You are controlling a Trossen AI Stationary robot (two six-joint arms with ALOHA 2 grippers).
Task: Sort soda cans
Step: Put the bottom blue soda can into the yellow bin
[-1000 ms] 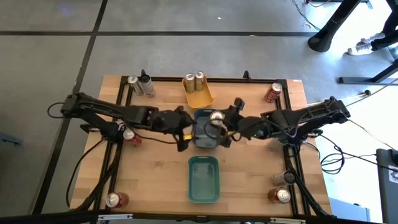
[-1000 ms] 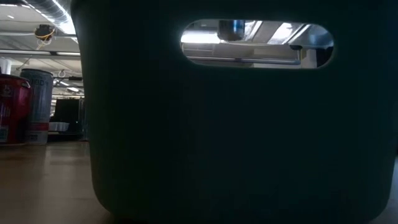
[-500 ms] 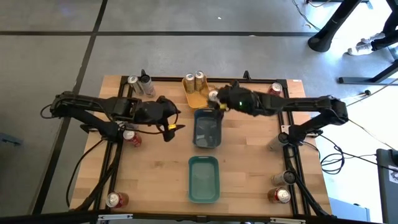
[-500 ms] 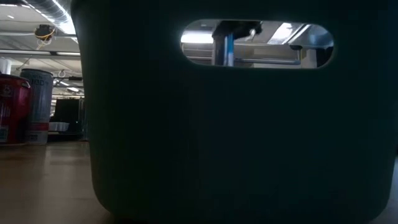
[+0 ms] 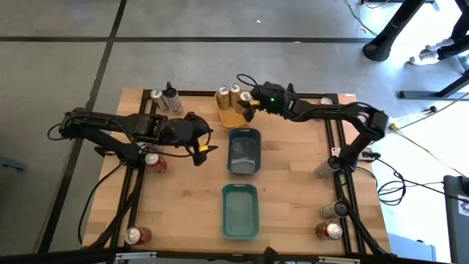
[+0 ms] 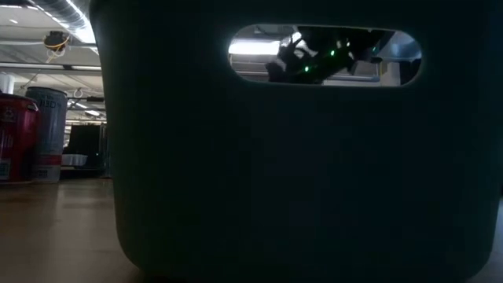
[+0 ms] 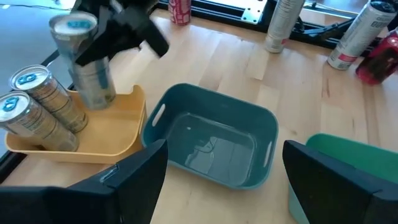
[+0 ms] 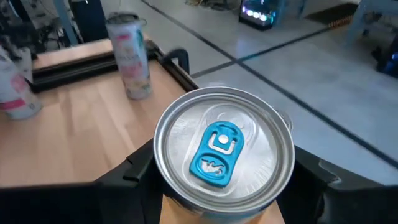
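On the bench [image 5: 183,220], red cans sit at the near left corner [image 5: 136,235] and by the left frame [image 5: 154,160], with two more cans at the far left [image 5: 165,100]. The left gripper [image 5: 204,149] hovers left of the blue tray [image 5: 245,150], its fingers [image 7: 134,180] apart and holding nothing. Two gold cans [image 7: 37,109] stand in the yellow tray [image 5: 233,111] at the far edge. The right gripper [image 5: 249,101] hangs over that tray, fingers clamped on a third can [image 8: 224,152] with a blue tab, upright just beside the pair. A green tray [image 5: 240,211] lies near the front. More cans stand at the right corners [image 5: 328,230].
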